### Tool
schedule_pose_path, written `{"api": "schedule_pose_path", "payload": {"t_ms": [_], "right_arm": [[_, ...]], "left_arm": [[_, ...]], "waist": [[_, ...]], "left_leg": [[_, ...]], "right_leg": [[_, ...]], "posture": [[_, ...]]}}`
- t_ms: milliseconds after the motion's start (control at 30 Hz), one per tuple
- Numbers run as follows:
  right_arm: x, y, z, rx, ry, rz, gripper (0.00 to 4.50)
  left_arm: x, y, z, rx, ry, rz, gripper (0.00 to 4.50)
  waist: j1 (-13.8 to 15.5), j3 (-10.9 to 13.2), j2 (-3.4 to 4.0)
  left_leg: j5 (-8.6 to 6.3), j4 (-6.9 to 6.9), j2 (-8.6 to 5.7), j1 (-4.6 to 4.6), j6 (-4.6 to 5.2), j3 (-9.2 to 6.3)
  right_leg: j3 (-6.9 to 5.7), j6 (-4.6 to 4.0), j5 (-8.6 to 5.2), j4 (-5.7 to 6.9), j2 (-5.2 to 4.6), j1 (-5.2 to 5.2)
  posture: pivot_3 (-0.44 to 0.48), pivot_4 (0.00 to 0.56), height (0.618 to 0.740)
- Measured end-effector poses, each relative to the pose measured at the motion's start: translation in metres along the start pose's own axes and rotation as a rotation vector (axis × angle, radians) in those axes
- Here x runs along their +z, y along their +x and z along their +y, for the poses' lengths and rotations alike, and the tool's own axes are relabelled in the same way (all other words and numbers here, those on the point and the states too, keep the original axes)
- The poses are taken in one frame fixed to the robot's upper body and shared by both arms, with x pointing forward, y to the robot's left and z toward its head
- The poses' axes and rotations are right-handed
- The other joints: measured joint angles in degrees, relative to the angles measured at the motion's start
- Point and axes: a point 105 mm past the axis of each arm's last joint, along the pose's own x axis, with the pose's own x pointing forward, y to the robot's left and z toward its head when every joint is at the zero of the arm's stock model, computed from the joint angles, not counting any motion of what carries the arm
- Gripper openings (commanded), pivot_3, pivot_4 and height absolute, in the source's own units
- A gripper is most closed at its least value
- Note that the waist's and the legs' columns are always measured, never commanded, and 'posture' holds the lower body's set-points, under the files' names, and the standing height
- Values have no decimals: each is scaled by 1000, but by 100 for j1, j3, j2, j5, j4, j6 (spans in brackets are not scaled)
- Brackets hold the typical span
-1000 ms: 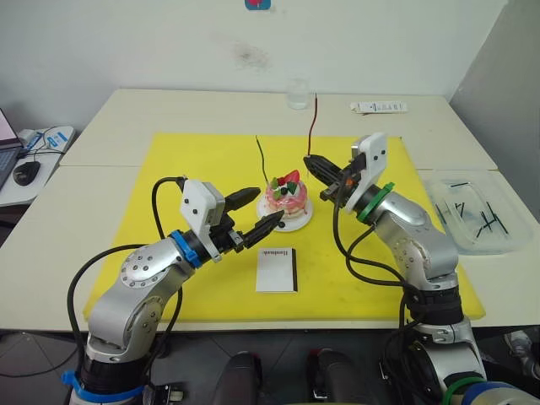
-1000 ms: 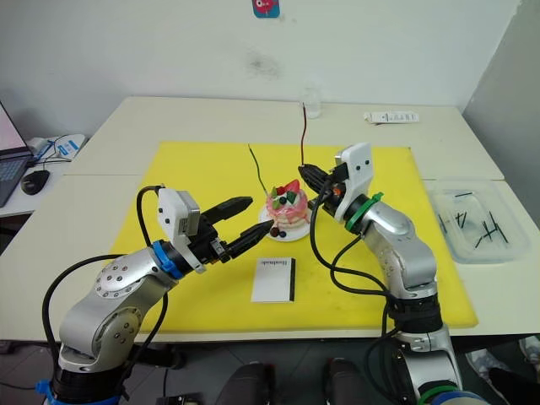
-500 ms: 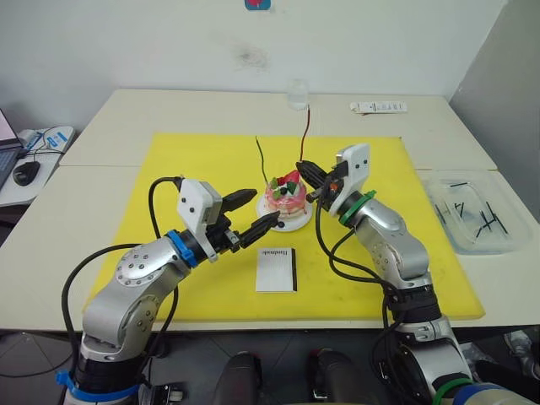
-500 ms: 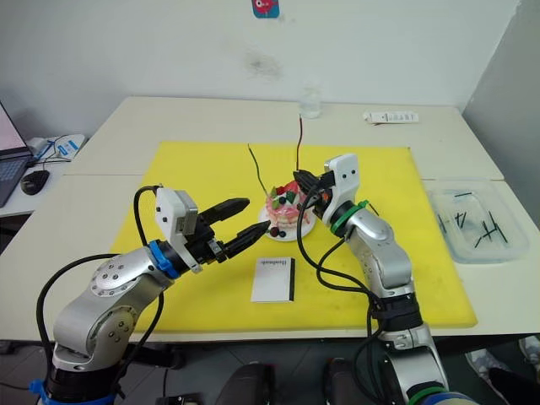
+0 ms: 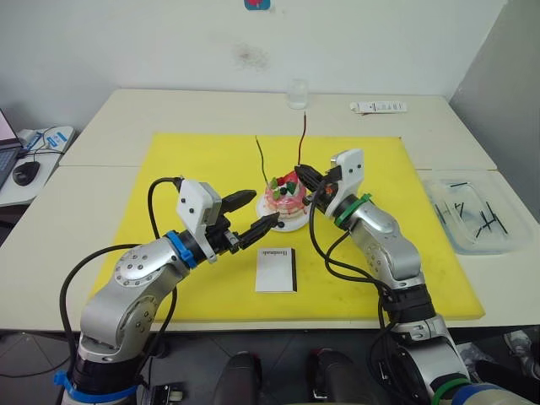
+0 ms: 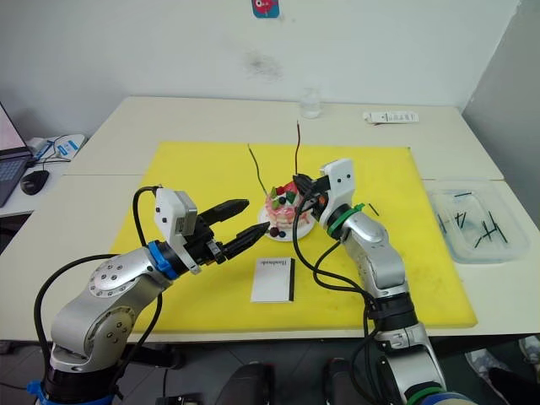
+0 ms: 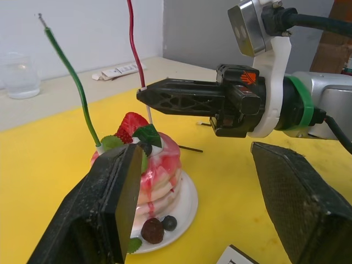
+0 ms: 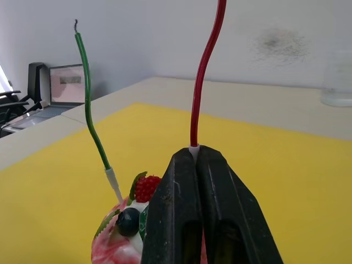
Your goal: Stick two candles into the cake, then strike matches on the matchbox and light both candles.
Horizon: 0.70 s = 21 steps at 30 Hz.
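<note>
Eye views: the cake point(image 5: 286, 196) stands on its plate point(image 5: 301, 221) at the middle of a yellow mat point(image 5: 186, 169) on the counter point(image 5: 118, 118). A green candle point(image 5: 262, 160) rises from the cake's left side. The right gripper point(image 5: 305, 175), forearm angled in from the right with the elbow bent, reaches over the cake's right edge, jaws pressed on the pale end of the red candle point(image 5: 301, 137), held upright. The left gripper point(image 5: 258, 209) points at the plate from the left, jaws spread and empty. The matchbox point(image 5: 277, 269), lettered "Handmade", lies flat on the mat just in front of the plate. Matches point(image 5: 479, 218) lie in a clear tray point(image 5: 447, 221) at far right.

Left wrist view: the spread fingers point(image 7: 104, 214) flank the cake point(image 7: 157, 165); the right gripper point(image 7: 144, 94) pinches the red candle point(image 7: 133, 44) above the strawberry.

Right wrist view: the closed fingers point(image 8: 181, 209) clamp the red candle point(image 8: 204, 77); the green candle point(image 8: 91, 110) stands in the cake point(image 8: 118, 245).
</note>
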Motion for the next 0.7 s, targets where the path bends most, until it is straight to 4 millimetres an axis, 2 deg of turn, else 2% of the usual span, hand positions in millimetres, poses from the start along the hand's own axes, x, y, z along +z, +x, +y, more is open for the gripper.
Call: {"api": "schedule_pose_path", "payload": {"t_ms": [700], "right_arm": [[-9,-6,-5,-31,3,15,36]], "left_arm": [[0,0,0,-1,0,-1,3548]], "waist": [[-1,0,0]], "left_leg": [[0,-4,1,-1,0,1]], "right_leg": [[0,-4,-3,-3,0,-2]], "posture": [[0,150,740]]}}
